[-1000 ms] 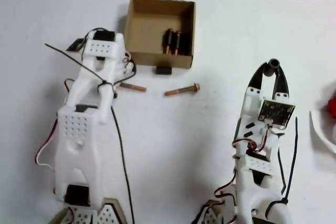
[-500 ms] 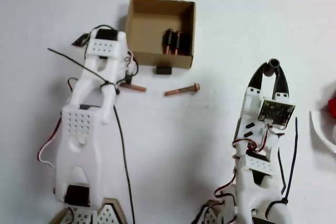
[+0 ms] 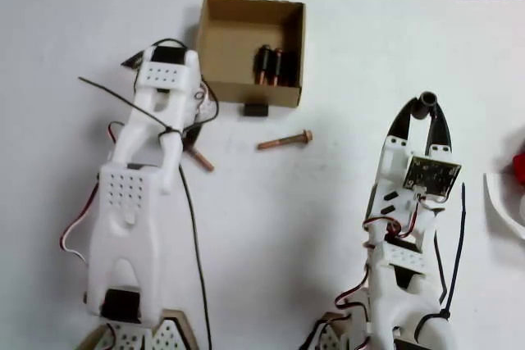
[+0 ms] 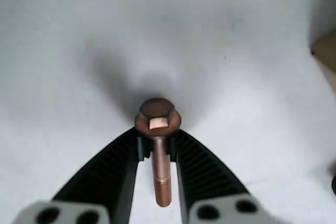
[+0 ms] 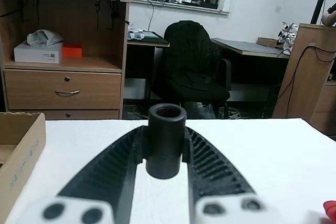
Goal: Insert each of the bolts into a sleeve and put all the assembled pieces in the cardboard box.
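My left gripper (image 4: 156, 142) is shut on a copper bolt (image 4: 159, 156) just below its hex head, lifted off the white table. From above, this bolt (image 3: 199, 158) sticks out beside the left arm, below the cardboard box (image 3: 212, 48). My right gripper (image 5: 164, 150) is shut on a black sleeve (image 5: 166, 140), held upright with its bore open at the top; the high view shows that sleeve (image 3: 426, 102) at the right of the table. A second bolt (image 3: 285, 140) lies loose on the table. Another black sleeve (image 3: 256, 109) rests against the box's front wall. Two assembled pieces (image 3: 268, 65) lie inside the box.
A white curved object (image 3: 500, 205) and something red (image 3: 518, 166) sit at the table's right edge. Black cables (image 3: 193, 227) trail along the left arm. Open table lies between the two arms.
The left arm has lifted and turned the bolt: it lay nearly level on the table pointing right, and now it angles down toward the front.
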Controlling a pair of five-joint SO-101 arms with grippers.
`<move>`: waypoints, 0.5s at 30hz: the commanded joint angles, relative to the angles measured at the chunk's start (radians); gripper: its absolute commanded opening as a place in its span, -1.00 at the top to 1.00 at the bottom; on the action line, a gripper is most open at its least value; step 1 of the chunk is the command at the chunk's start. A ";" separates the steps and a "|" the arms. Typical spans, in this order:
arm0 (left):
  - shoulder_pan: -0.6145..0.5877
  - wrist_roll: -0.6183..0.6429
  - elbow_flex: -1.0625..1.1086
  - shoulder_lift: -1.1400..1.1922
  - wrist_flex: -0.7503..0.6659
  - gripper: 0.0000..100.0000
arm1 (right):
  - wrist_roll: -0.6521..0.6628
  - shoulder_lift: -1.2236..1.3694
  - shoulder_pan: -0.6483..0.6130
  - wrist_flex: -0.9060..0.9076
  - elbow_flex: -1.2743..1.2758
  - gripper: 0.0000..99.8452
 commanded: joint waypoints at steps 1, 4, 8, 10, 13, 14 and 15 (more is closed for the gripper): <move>0.002 -0.164 -0.007 -0.014 0.037 0.95 | 0.005 -0.039 0.005 -0.028 -0.014 0.96; 0.012 -0.379 -0.007 -0.014 0.068 0.95 | 0.003 -0.039 0.005 -0.028 -0.014 0.96; 0.028 -0.807 0.002 -0.015 0.077 0.95 | 0.003 -0.039 0.005 -0.028 -0.014 0.96; 0.040 -0.980 -0.007 -0.014 0.072 0.95 | 0.008 -0.039 0.005 -0.028 -0.014 0.96; 0.058 -0.939 0.008 -0.002 0.072 0.95 | 0.008 -0.039 0.005 -0.028 -0.014 0.96; 0.057 -0.890 0.022 -0.003 0.072 0.95 | 0.008 -0.039 0.005 -0.028 -0.014 0.96; 0.057 -0.844 0.030 -0.005 0.072 0.95 | 0.008 -0.039 0.004 -0.028 -0.014 0.96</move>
